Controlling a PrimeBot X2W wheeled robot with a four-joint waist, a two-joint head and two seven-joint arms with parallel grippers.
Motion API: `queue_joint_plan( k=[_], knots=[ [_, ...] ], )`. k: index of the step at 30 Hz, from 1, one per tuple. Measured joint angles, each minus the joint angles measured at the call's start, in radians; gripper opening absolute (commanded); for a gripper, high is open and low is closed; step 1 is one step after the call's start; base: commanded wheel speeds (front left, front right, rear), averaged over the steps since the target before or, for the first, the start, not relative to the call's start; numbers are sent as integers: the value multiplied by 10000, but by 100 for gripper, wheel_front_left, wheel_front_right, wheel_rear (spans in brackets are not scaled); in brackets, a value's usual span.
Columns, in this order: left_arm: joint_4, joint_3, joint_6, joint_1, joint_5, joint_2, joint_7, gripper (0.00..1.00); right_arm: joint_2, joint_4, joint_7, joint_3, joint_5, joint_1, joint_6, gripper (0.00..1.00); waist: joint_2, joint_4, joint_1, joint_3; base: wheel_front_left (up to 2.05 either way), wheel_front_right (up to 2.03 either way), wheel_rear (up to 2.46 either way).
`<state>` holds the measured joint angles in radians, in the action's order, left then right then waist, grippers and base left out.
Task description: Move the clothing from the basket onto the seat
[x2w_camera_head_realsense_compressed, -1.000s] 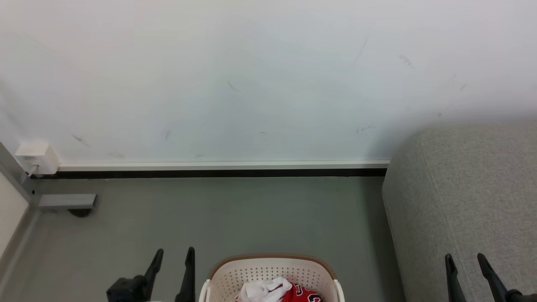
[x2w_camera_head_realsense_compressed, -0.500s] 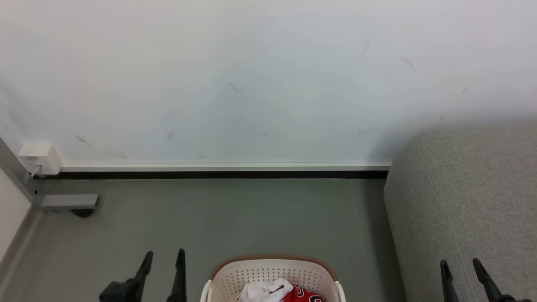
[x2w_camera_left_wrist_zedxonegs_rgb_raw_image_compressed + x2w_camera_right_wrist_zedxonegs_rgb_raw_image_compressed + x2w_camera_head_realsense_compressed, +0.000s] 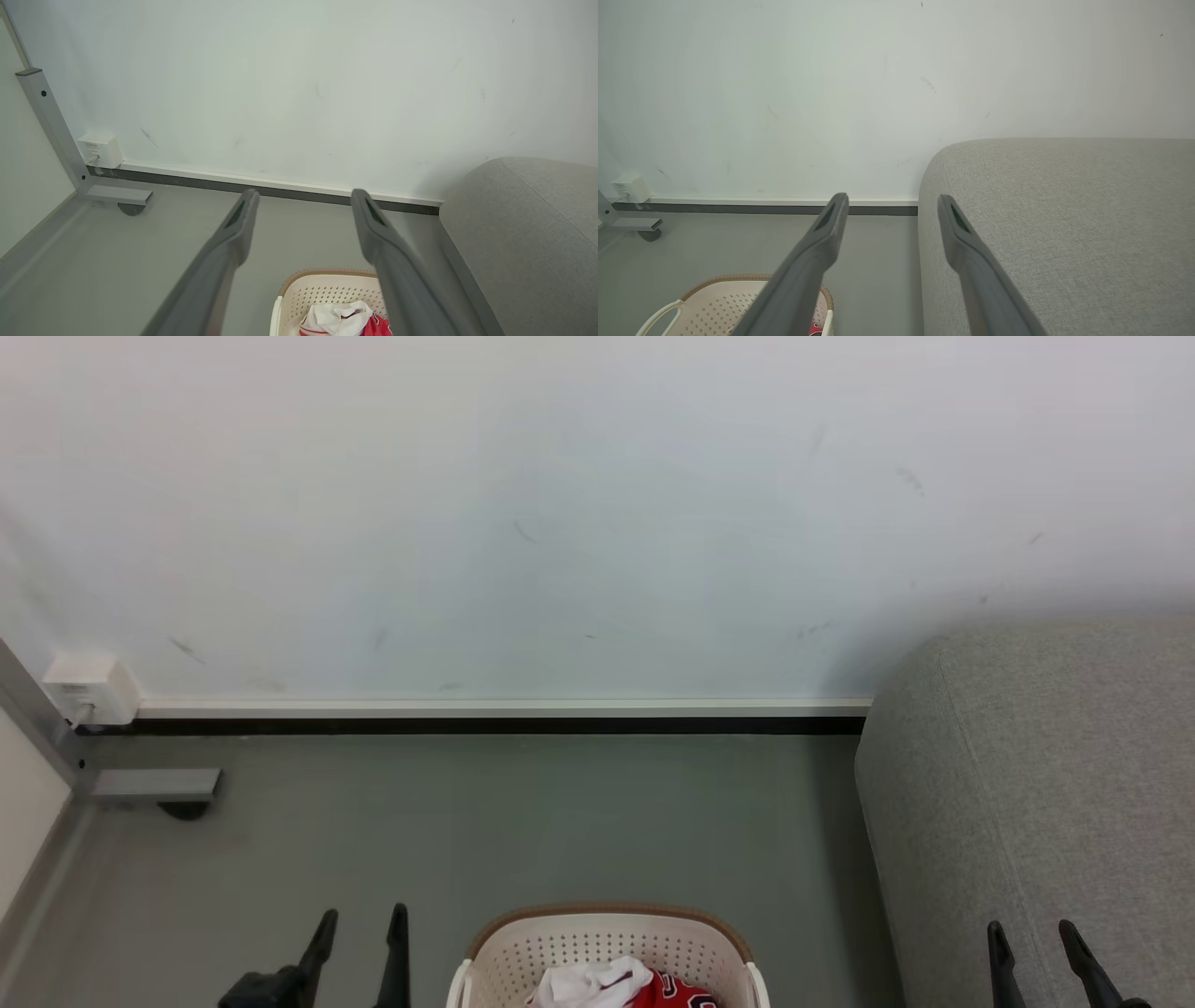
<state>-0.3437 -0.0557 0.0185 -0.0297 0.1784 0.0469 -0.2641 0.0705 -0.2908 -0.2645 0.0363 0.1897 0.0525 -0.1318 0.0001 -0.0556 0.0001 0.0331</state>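
Head view, reading left to right. The left gripper (image 3: 363, 913) is held well above the floor (image 3: 560, 821), to the left of the basket (image 3: 607, 908) in view. Its fingers stand wide apart with nothing between them. The basket rests on the floor at bottom centre. The clothing (image 3: 677, 992) lies bunched inside it, below the rim: red fabric with a white fold on its left. The seat (image 3: 1027, 756) stands to the right of the basket, near but apart. The right gripper (image 3: 1030, 927) shows against the seat's near part, fingers likewise wide and empty.

Handling: expect the clothing to be light, limp and somewhat slick, so it will probably sag and trail when lifted. Pinch a raised, doubled fold near the middle of the heap, not a single edge. Keep the fingertips clear of the perforated wall. Lift until the hanging fabric clears the rim before crossing to the seat.
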Motion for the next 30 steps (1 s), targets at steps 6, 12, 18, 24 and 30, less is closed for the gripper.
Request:
queue_joint_plan(
  k=[6,12,18,24,30],
  knots=[
    [-113,33,29,-4,81,0,0,100,-4,-13,0,52,27,0,0,100,0,4,0,-3,0,0,0],
    [-130,40,31,-4,98,0,0,100,-12,-12,0,73,27,4,0,100,0,4,0,-3,0,0,0],
    [-155,29,29,-4,115,0,0,100,-13,-12,0,48,27,7,0,100,0,10,0,-40,0,0,0],
    [-199,36,12,-8,130,0,0,100,-13,-12,0,58,27,5,0,100,0,24,0,-53,0,0,0],
    [-226,58,13,-9,144,0,0,100,-17,-10,0,61,25,5,0,100,0,34,0,-41,0,0,0]
  ],
)
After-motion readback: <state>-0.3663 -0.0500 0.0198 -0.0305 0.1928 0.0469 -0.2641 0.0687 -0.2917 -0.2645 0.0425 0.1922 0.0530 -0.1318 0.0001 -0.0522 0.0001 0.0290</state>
